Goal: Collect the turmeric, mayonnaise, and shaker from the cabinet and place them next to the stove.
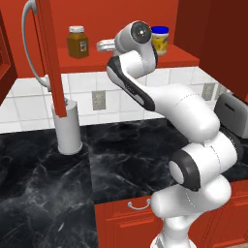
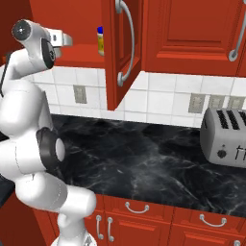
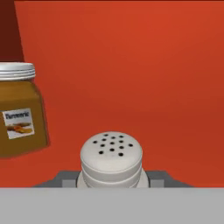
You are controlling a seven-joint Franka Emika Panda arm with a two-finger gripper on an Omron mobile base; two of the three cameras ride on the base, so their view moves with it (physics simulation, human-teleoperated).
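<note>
Evidently the shaker (image 3: 111, 158) is sitting on the red cabinet (image 1: 145, 60) shelf, right of the turmeric (image 3: 17, 109) jar and left of the mayonnaise (image 1: 160, 39). It is likely handling as light, rigid and smooth, best taken low around its body. The gripper (image 3: 111, 179) is closing narrowly on the shaker, fingers flanking its body.

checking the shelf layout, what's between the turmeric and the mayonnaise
In the left base view, the end effector and the arm's wrist sit between the turmeric and the mayonnaise, on the cabinet shelf.
</note>
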